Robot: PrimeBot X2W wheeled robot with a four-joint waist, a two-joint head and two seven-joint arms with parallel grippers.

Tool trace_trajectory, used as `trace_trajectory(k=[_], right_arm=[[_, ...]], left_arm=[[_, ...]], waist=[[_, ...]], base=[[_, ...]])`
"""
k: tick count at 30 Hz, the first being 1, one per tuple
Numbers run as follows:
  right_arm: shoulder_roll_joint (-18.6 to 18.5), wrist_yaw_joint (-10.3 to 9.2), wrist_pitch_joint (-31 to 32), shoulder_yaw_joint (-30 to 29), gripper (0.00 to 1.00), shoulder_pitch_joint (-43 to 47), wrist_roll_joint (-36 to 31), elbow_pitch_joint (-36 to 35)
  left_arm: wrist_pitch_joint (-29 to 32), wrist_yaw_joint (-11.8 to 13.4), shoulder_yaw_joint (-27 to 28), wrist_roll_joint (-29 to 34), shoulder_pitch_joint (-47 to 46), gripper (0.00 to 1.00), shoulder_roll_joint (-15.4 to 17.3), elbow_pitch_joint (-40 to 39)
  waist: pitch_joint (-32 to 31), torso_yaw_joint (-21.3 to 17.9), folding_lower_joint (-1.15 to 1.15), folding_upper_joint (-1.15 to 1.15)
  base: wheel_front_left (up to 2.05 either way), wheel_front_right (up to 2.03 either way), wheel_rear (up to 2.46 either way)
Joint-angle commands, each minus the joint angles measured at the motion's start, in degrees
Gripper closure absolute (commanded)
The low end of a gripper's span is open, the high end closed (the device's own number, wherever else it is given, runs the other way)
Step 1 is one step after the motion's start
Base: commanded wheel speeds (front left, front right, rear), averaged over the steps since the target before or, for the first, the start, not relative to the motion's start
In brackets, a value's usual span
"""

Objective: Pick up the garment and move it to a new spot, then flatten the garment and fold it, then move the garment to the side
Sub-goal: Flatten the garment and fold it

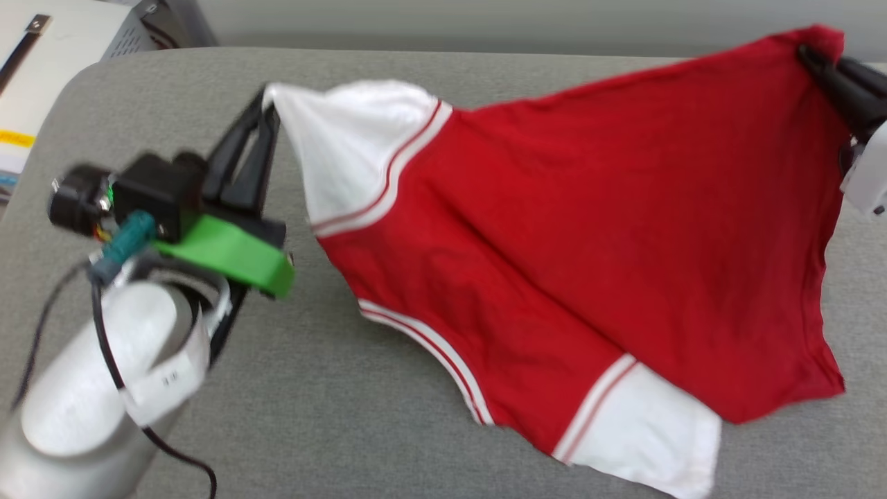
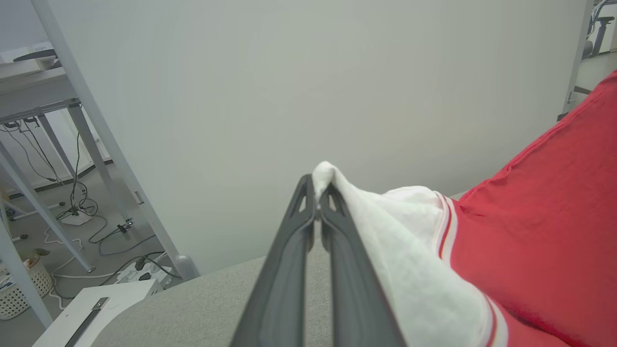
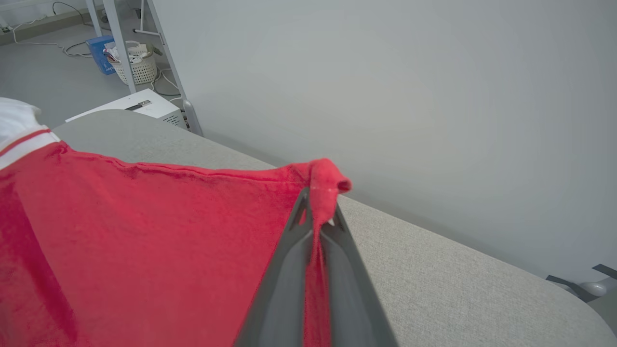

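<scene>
**Garment gripped at two corners, flatten and fold not yet done**

Grey counter carries the lower part: one white sleeve and the red hem edge rest on it. The upper part is lifted and stretched between my arms. My left fingers are clamped tight on the white sleeve tip. My right fingers are clamped on a red hem corner. Pick-up looks done to me. Left: carry to a new spot, flatten, fold, move aside.

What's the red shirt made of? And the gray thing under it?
The garment looks like soft, matte knit cloth: it sags and creases where it hangs. The gray surface seems covered in woven fabric, with a fine speckled weave; its rounded edge suggests padding, but that's a guess.
</scene>
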Motion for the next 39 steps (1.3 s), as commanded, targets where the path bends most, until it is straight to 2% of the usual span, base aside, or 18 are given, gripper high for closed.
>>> trace_trajectory(k=[1, 6, 10, 17, 25, 32, 39], right_arm=[[0.9, -0.04, -0.8, -1.2, 1.0, -1.2, -0.9, -0.7], [3.6, -0.04, -1.0, -5.2, 1.0, -6.6, -5.8, -1.9], [6.3, -0.04, -0.2, -8.2, 1.0, -14.6, -9.3, -0.6], [11.3, -0.04, 0.3, -9.6, 1.0, -34.0, -15.2, 7.3], [14.0, -0.04, -3.2, -8.5, 1.0, -53.3, -19.6, 19.0], [15.8, -0.04, -7.8, -4.4, 1.0, -61.2, -20.4, 28.1], [16.4, -0.04, -12.1, 1.6, 1.0, -57.7, -17.5, 33.6]], left_arm=[[0.7, -0.7, 0.2, 1.0, -3.5, 1.0, 0.6, -0.1], [3.8, -4.6, 0.9, 1.9, -16.6, 1.0, 0.6, 1.9], [5.9, -7.6, 1.1, 3.2, -28.9, 1.0, -0.5, 5.2], [7.0, -12.0, 1.0, 7.5, -51.8, 1.0, -2.4, 14.3], [5.3, -14.5, 0.2, 8.9, -72.3, 1.0, -5.0, 26.0], [2.0, -15.1, -2.0, 8.2, -79.6, 1.0, -5.9, 35.2], [-2.0, -15.3, -4.8, 6.1, -75.4, 1.0, -5.1, 40.8]], waist=[[0.0, -1.8, 0.0, 0.0], [3.7, -3.0, 0.0, 0.0], [8.0, -3.9, 0.0, 0.0], [14.7, -5.1, 0.0, 0.0], [18.7, -4.9, 0.0, 0.0], [21.4, -5.2, 0.0, 0.0], [22.8, -5.5, 0.0, 0.0]], base=[[0.0, 0.0, 0.0], [0.0, 0.0, 0.0], [0.0, 0.0, 0.0], [0.0, 0.0, 0.0], [0.0, 0.0, 0.0], [0.0, 0.0, 0.0], [0.0, 0.0, 0.0]])
